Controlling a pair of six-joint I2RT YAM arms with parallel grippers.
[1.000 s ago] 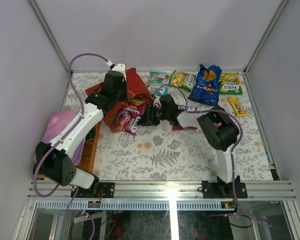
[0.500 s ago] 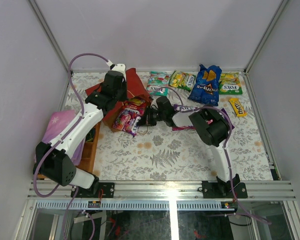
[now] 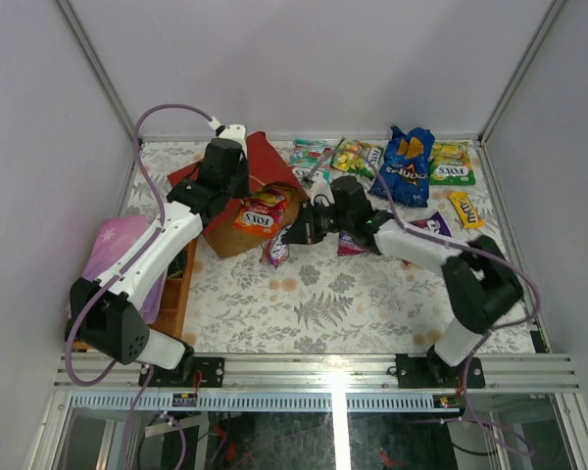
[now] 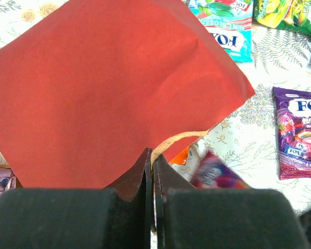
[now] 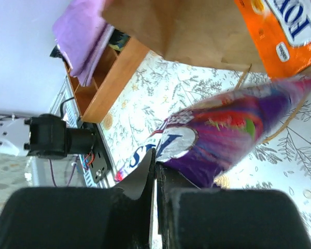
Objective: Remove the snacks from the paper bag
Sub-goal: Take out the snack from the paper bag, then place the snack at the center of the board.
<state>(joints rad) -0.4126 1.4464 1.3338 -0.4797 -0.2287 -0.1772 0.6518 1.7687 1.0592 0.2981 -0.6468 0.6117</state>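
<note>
The right gripper (image 5: 155, 167) pinches the purple candy packet (image 5: 223, 129) by one end only. It could slip out (shiny wrapper) and drop. The left gripper (image 4: 151, 160) is shut tight on the red paper bag (image 4: 109, 88).

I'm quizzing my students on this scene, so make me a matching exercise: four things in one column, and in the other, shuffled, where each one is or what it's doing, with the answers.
1. right gripper
2. orange packet
3. blue chip bag
4. yellow bar

A. in the mouth of the paper bag
B. nearest the right table edge
C. shut on a purple packet
D. at the far edge, between two green-yellow packs

Pairs: 1-C, 2-A, 3-D, 4-B.
</note>
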